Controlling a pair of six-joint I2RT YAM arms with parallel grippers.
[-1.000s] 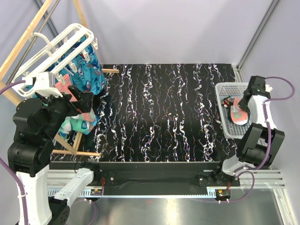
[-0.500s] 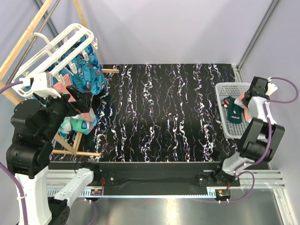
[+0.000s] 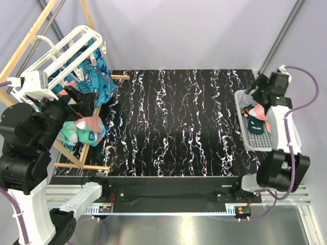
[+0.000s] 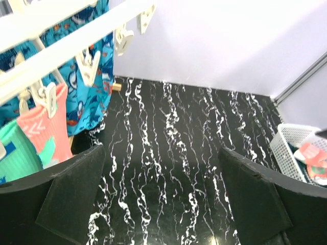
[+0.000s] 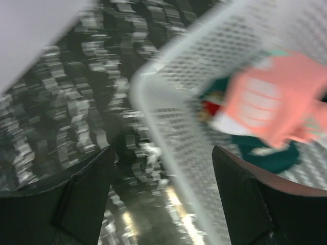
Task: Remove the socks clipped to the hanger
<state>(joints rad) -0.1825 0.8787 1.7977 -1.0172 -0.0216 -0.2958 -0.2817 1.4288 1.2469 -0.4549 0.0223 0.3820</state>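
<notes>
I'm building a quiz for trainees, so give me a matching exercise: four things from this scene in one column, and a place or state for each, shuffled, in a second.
Things:
1. mint sock
2. dark teal sock
3. basket
4. left gripper

Places or states:
A. open, holding nothing
B. at the right side of the table
C. hanging on the hanger
D. lying in the basket

Pairs: 1-C, 2-D, 3-B, 4-A
</notes>
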